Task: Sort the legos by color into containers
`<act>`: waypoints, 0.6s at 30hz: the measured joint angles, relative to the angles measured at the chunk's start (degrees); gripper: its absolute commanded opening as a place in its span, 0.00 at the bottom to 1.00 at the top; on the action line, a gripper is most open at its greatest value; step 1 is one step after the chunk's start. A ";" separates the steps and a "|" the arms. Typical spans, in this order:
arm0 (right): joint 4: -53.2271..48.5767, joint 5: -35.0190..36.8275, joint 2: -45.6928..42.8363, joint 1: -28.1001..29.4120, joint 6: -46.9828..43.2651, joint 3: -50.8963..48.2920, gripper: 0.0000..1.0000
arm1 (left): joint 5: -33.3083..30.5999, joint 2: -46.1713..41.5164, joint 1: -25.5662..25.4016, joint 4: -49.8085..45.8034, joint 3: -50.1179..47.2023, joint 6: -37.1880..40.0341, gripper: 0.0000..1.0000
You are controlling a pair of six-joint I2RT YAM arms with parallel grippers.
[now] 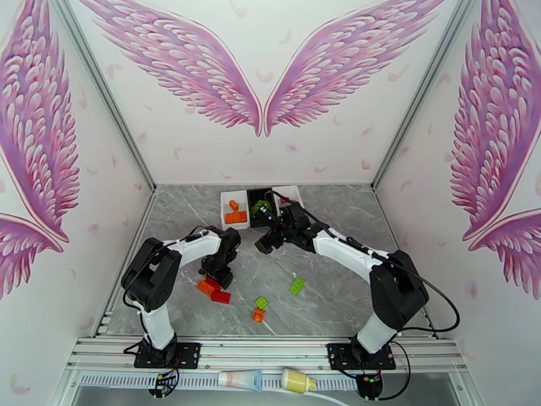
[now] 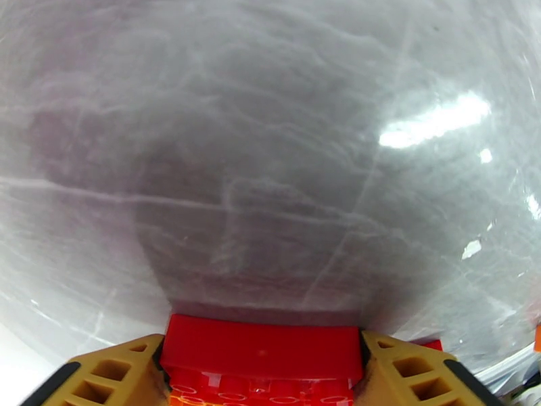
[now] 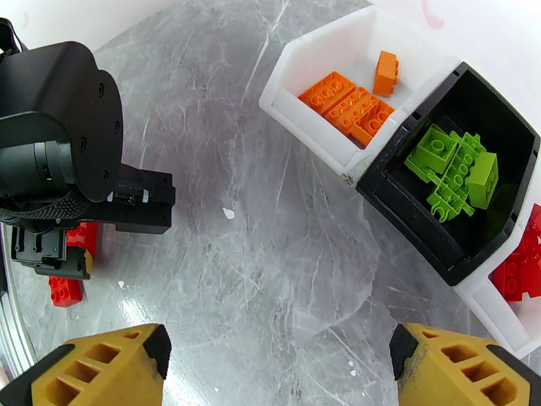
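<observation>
My left gripper [image 1: 216, 277] is low over a cluster of red and orange legos [image 1: 211, 291] at the table's left front. In the left wrist view its yellow fingers [image 2: 111, 373] press both sides of a red lego [image 2: 260, 343]. The right gripper [image 1: 265, 244] hovers open in front of the containers, nothing between its fingertips [image 3: 101, 367]. The left white container [image 3: 297, 106] holds orange legos [image 3: 345, 103]. Green legos [image 3: 450, 170] lie in the black middle one [image 3: 399, 191]. Red legos [image 3: 524, 265] sit in the right white container [image 3: 487, 306].
Loose on the grey marble table are a green lego [image 1: 297, 285], a smaller green one [image 1: 261, 303] and an orange one [image 1: 258, 314]. The left arm's black wrist [image 3: 54, 150] stands at the left of the right wrist view, with red legos [image 3: 65, 290] beneath it.
</observation>
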 measured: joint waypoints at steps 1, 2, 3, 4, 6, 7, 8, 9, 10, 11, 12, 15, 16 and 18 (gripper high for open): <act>0.15 0.00 0.00 0.00 0.00 -0.22 0.93 | -0.04 0.00 0.00 -0.07 0.00 -0.07 0.59; 0.39 0.11 0.00 0.00 0.02 -0.57 0.93 | -0.04 -0.02 0.00 -0.07 0.02 -0.09 0.59; 0.50 0.24 -0.02 0.00 0.02 -0.90 0.94 | -0.02 -0.02 0.00 -0.04 0.00 -0.11 0.59; 0.72 0.44 -0.09 0.00 0.04 -1.40 0.95 | -0.02 -0.02 0.00 -0.02 0.02 -0.11 0.59; 1.03 0.63 -0.35 -0.02 0.22 -2.40 0.96 | -0.02 -0.07 0.00 0.02 0.04 -0.13 0.59; 1.22 0.61 -0.68 -0.11 0.39 -3.06 0.97 | 0.00 -0.15 0.00 0.22 0.04 -0.13 0.59; 1.36 0.59 -1.16 -0.24 0.59 -3.61 0.98 | 0.00 -0.35 0.00 0.68 0.04 -0.13 0.59; 1.64 0.48 -1.64 -0.37 0.81 -4.09 0.99 | 0.00 -0.76 0.00 1.22 0.07 -0.15 0.59; 2.01 0.28 -2.34 -0.63 1.09 -4.55 1.00 | 0.00 -1.36 0.00 2.05 0.09 -0.17 0.59; 2.56 -0.02 -3.23 -1.01 1.55 -5.05 0.99 | 0.00 -2.12 0.00 3.04 0.15 -0.24 0.59; 3.04 -0.26 -4.13 -1.38 2.03 -5.49 0.99 | 0.00 -2.91 0.00 4.09 0.15 -0.35 0.59; 4.87 -0.81 -7.37 -2.84 3.45 -7.19 0.99 | 0.24 -5.53 0.00 9.05 0.26 -0.59 0.60; 5.57 -0.96 -8.66 -3.41 3.96 -7.82 0.99 | 0.24 -6.27 0.00 11.17 0.44 -0.76 0.60; 7.15 -0.98 -10.86 -4.48 5.09 -9.16 0.99 | 0.09 -6.78 -0.15 14.82 1.29 -0.90 0.60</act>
